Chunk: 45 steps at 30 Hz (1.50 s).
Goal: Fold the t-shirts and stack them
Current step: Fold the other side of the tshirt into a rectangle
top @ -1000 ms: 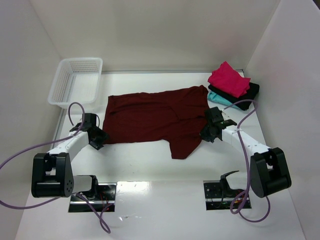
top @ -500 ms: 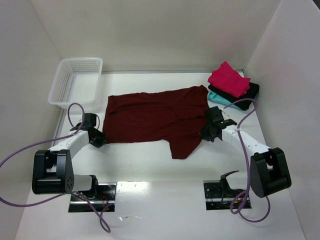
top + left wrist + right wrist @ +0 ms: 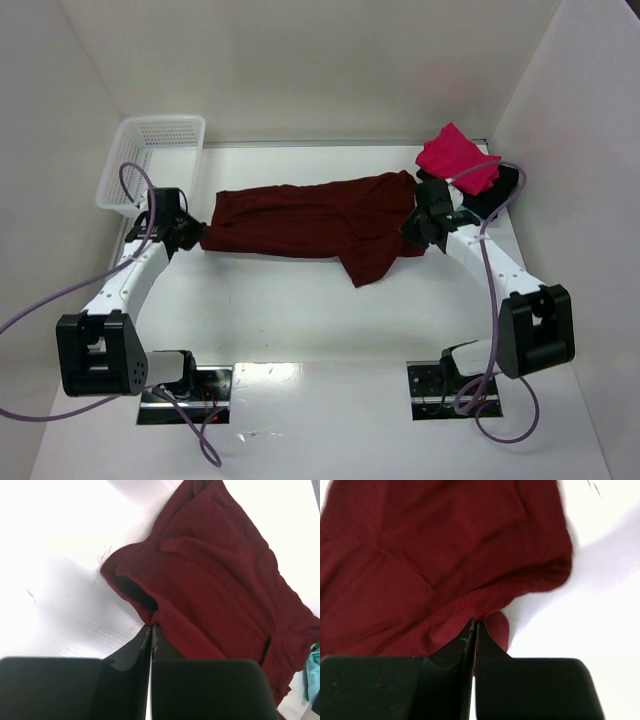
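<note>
A large dark maroon t-shirt (image 3: 310,222) lies across the middle of the table, its near edge lifted and drawn back. My left gripper (image 3: 192,238) is shut on the shirt's left edge; the left wrist view shows the maroon cloth (image 3: 210,580) pinched at the tips of the left gripper (image 3: 152,626). My right gripper (image 3: 415,222) is shut on the shirt's right edge, and the right wrist view shows maroon cloth (image 3: 420,560) caught at the tips of the right gripper (image 3: 475,625). A folded pink-red t-shirt (image 3: 455,157) tops a stack with a black one (image 3: 498,192) at the back right.
A white lattice basket (image 3: 150,160) stands at the back left, close to my left arm. White walls close in the table on the left, back and right. A sleeve of the maroon shirt (image 3: 372,262) hangs toward the near side.
Both grippers closed on the maroon shirt's near corners and carried them toward the back of the table, so the near half now folds over the far half.
</note>
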Available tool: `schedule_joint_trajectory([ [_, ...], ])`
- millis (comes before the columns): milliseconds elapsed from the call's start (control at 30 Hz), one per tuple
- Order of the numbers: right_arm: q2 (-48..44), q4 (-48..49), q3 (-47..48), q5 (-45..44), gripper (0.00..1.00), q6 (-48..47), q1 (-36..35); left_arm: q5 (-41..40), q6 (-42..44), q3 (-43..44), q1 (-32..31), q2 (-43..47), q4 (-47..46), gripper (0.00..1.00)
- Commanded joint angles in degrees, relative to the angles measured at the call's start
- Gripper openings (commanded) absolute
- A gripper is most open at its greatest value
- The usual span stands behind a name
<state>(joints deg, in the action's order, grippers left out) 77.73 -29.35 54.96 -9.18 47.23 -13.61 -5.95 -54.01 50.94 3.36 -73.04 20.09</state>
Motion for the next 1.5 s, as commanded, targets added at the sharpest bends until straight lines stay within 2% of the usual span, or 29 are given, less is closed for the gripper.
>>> schedule_joint_trajectory([
  [0,4.26,3.73,7.19,-2.33,0.0,-2.81,0.77,-0.5,1.54,2.85,0.34,-5.05,-2.81,0.0],
  [433,20.79,5.97,21.49,-2.23,0.0,-6.1,3.67,-1.96,3.11,15.63,0.34,-22.71,-5.94,0.0],
  [700,28.59,7.12,26.29,-0.8,0.01,-6.62,6.35,-3.11,3.12,21.75,0.34,-30.53,-6.65,0.0],
  [1133,34.59,7.64,32.22,0.39,0.05,-8.91,8.16,-4.94,2.59,24.82,0.86,-35.58,-7.52,0.0],
  [1300,36.92,8.87,33.15,3.61,0.21,-12.53,8.16,-1.29,4.67,25.96,0.86,-37.34,-8.04,0.0],
  [1367,37.4,8.87,33.63,4.87,0.31,-14.1,8.16,1.68,6.62,26.75,0.86,-37.35,-8.57,0.08],
  [1400,37.4,8.87,33.63,4.89,0.36,-14.63,8.16,2.45,7.08,26.75,0.86,-37.32,-8.59,0.08],
  [1433,37.4,8.87,33.63,5.37,0.5,-15.11,8.16,3.09,7.56,26.75,0.86,-36.53,-9.23,0.16],
  [1467,36.76,9.52,33.63,5.4,0.54,-16.04,8.16,3.14,8.25,26.75,0.86,-35.98,-9.27,0.21],
])
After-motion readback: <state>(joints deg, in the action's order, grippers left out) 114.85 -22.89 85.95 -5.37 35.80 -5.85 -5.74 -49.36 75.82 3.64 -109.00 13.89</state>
